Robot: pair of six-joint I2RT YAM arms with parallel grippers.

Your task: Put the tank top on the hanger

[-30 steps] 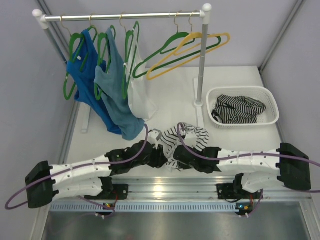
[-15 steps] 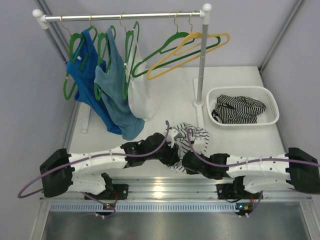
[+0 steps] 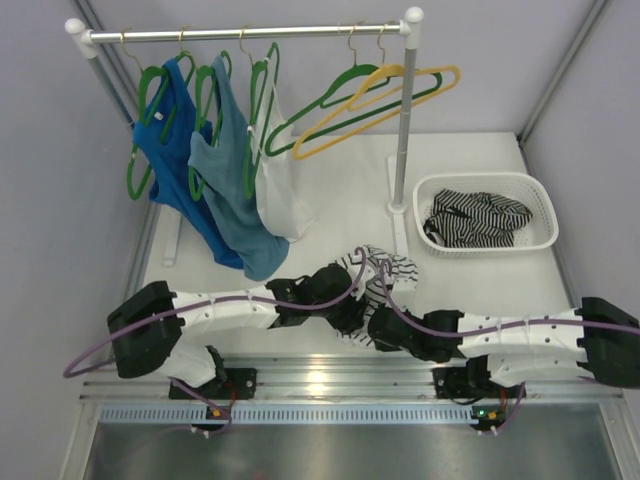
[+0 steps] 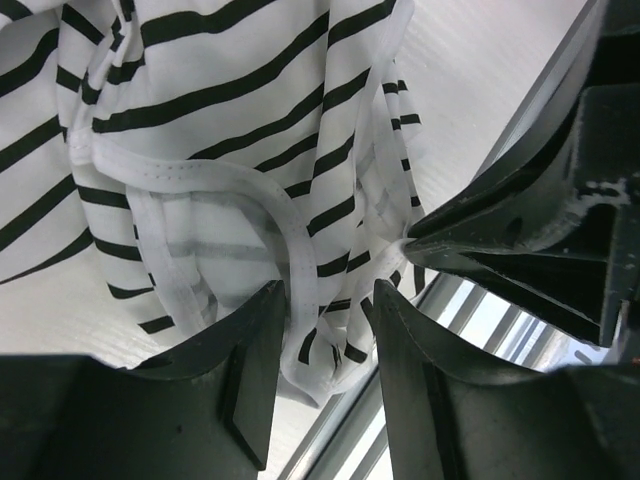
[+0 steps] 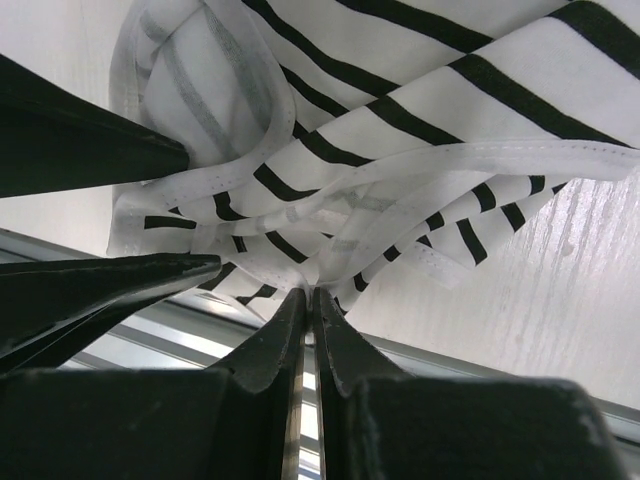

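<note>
The tank top point(image 3: 386, 270), white with thin black stripes, lies bunched near the table's front edge. It fills the left wrist view point(image 4: 220, 120) and the right wrist view point(image 5: 400, 110). My right gripper point(image 3: 374, 324) point(image 5: 309, 292) is shut on a fold of its near edge. My left gripper point(image 3: 350, 312) point(image 4: 328, 300) is open just left of it, with a hanging fold of the tank top between its fingers. The right gripper's fingers point(image 4: 480, 225) show beside it. An empty green hanger point(image 3: 340, 102) hangs on the rail at the back.
A rail point(image 3: 250, 32) on a white post point(image 3: 401, 150) carries blue point(image 3: 170, 150), teal point(image 3: 230, 170) and white point(image 3: 280, 190) tops on green hangers, plus a yellow hanger point(image 3: 400, 92). A white basket point(image 3: 540, 205) at right holds a dark striped garment point(image 3: 478, 220).
My left arm has swung right and brought its gripper up against the tank top beside the right gripper. The right gripper has shifted slightly right with the cloth.
</note>
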